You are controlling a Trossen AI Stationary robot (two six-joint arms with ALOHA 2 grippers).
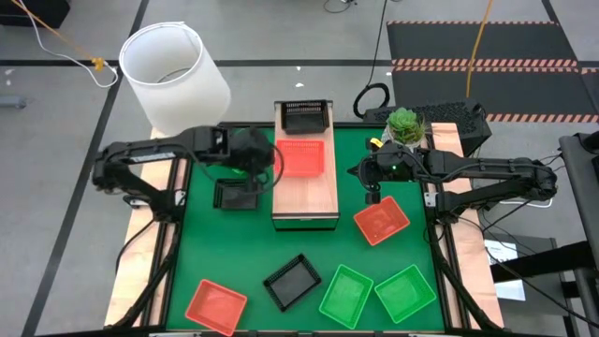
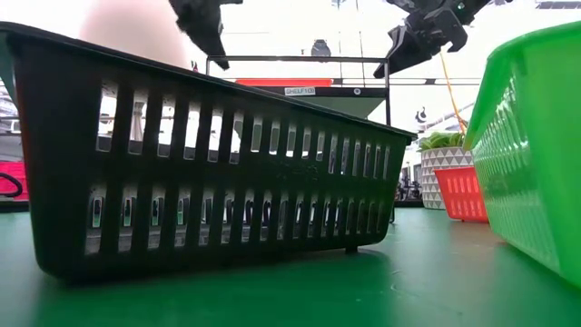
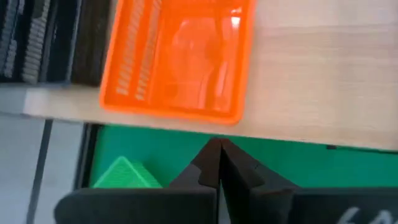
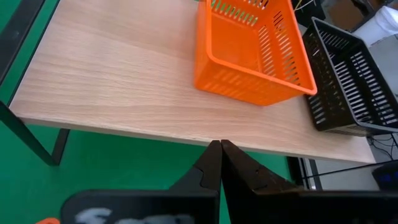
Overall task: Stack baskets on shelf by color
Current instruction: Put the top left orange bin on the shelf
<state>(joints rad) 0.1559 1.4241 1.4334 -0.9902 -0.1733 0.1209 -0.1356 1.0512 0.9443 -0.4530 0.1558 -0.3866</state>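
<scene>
The shelf [image 1: 305, 192] is a light-wood board in the middle of the green table. On it stand a black basket [image 1: 307, 117] at its far end and an orange-red basket [image 1: 301, 157] beside that. My left gripper [image 1: 269, 161] is shut and empty at the shelf's left edge, above the table; its wrist view shows the orange-red basket [image 3: 180, 59] past the shut fingers [image 3: 219, 158]. My right gripper [image 1: 372, 180] is shut and empty to the right of the shelf; its wrist view shows the shelf board [image 4: 124, 74], the orange-red basket [image 4: 249, 56] and the black basket [image 4: 348, 81].
On the table lie a black basket [image 1: 236, 195] left of the shelf, an orange-red basket [image 1: 381, 221] to its right, and along the near edge an orange-red basket [image 1: 215, 305], a black basket [image 1: 296, 281] and two green baskets [image 1: 345, 294] [image 1: 405, 292]. A potted plant [image 1: 404, 126] stands at the far right.
</scene>
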